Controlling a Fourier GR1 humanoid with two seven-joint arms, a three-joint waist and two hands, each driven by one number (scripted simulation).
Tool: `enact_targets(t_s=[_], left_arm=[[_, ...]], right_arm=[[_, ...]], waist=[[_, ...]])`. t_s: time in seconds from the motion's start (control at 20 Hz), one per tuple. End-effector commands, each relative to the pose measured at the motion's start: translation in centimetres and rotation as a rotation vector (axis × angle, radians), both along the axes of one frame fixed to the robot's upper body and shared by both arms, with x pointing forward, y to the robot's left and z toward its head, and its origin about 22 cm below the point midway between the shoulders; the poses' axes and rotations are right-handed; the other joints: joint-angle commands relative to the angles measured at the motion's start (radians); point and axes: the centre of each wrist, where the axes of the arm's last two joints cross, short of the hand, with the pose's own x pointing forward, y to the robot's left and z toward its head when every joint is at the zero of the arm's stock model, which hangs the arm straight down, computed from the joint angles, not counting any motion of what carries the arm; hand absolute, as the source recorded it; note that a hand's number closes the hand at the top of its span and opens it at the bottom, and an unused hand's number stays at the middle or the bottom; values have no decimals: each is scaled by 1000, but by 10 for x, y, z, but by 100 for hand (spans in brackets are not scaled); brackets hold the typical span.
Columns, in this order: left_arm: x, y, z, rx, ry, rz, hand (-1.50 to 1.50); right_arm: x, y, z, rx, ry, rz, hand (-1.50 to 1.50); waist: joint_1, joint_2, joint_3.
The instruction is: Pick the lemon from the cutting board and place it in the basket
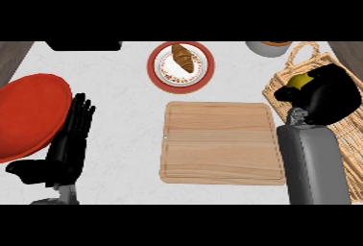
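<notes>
The small, light, firm, smooth-skinned lemon (300,80), best cupped around its middle, sits in the right hand's (327,96) curled fingers over the wicker basket (352,144) at the desk's right edge.

Even, bright light — soft faint shadows, no glare on counter (127,120).

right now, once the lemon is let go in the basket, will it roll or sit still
The lemon looks rounded, so it may roll a little. The right hand is curled round it over the basket, whose woven, raised sides should probably stop it.
</notes>
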Motion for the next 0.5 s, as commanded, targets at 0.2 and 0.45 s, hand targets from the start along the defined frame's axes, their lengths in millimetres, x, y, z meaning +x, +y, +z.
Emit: enact_targets(t_s=[0.2, 0.45], left_arm=[[-11, -4, 4, -3, -10, -15, 0], [-8, -6, -1, 23, 13, -19, 0]], right_arm=[[-16, -35, -15, 77, 96, -112, 150], [-24, -40, -33, 100, 37, -117, 150]], waist=[[13, 4, 0], [14, 5, 1]])
